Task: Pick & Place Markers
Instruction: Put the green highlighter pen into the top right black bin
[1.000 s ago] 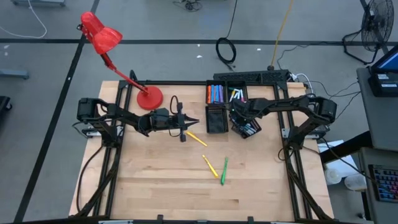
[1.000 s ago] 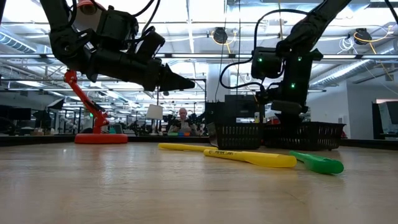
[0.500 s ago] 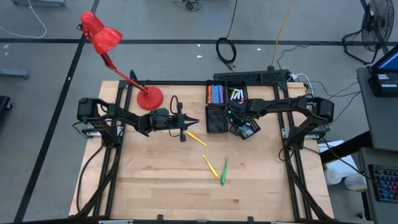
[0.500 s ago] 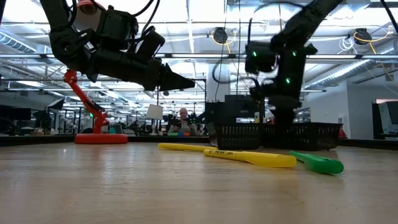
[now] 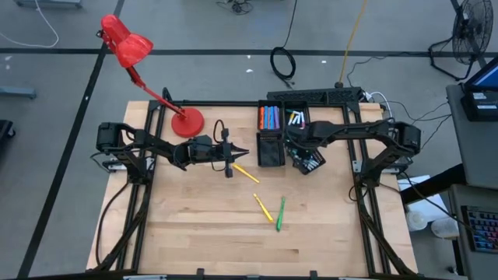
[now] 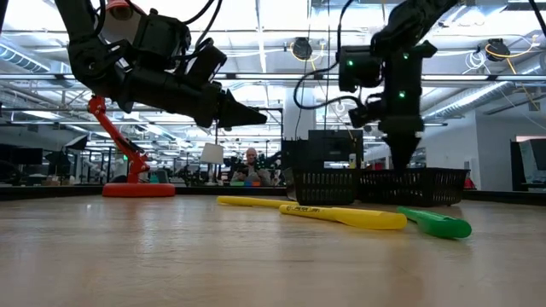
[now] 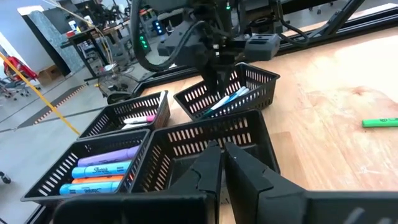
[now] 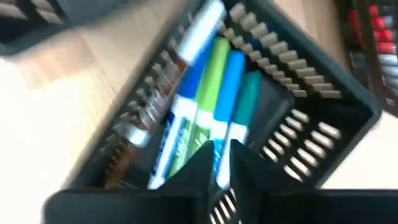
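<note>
The left gripper (image 5: 244, 152) hangs above the wooden surface (image 5: 194, 225), its fingers (image 7: 208, 171) pressed together and holding nothing. It points toward the black baskets, with a yellow marker (image 5: 246, 173) lying on the surface just beside and below its tip.

The right gripper (image 5: 298, 152) is poised over a skewed black basket (image 5: 310, 162) that sits apart from the other compartments. In the right wrist view its fingers (image 8: 200, 163) stand nearly together, with a narrow gap between the tips; nothing is seen gripped between them. Directly beneath those fingers, inside the basket, lie several markers (image 8: 208, 109) side by side: blue, green, blue again and teal.

Another yellow marker (image 5: 263, 207) and a green marker (image 5: 279, 213) lie loose on the open surface, well apart from both grippers. Further markers (image 5: 269, 117) fill the rear compartments. A red desk lamp (image 5: 128, 48) stands at the rear left corner.
</note>
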`<state>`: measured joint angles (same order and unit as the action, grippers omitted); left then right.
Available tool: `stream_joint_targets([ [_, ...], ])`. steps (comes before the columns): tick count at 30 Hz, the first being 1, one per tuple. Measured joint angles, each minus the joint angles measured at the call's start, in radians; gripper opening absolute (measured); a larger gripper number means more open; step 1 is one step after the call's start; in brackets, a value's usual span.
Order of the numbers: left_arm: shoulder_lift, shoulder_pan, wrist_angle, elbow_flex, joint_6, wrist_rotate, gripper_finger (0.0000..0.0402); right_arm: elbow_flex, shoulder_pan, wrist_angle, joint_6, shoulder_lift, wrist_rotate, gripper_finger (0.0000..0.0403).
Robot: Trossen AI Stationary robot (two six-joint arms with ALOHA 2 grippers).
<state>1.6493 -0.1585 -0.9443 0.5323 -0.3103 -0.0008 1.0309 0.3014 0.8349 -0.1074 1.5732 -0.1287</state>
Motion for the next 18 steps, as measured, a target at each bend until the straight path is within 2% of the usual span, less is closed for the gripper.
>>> stream_joint_targets([
  [3, 0.0, 0.0, 0.0, 0.0, 0.0, -0.001, 0.0026, -0.027, 0.0, -0.026, 0.066, -0.001, -0.001, 0.0086],
  [6, 0.0, 0.0, 0.0, 0.0, -0.005, -0.001, 0.0026, -0.065, 0.007, -0.097, 0.106, 0.007, -0.001, 0.0107],
  [10, 0.0, 0.0, 0.0, 0.0, -0.004, -0.001, 0.0026, -0.104, 0.024, -0.175, 0.136, 0.014, -0.042, 0.0106],
  [15, 0.0, 0.0, 0.008, 0.0, 0.017, -0.001, 0.0026, -0.108, 0.027, -0.169, 0.173, 0.028, -0.125, 0.0088],
  [18, 0.0, 0.0, 0.008, 0.0, 0.031, -0.001, 0.0026, -0.108, 0.03, -0.169, 0.193, 0.03, -0.134, 0.0081],
])
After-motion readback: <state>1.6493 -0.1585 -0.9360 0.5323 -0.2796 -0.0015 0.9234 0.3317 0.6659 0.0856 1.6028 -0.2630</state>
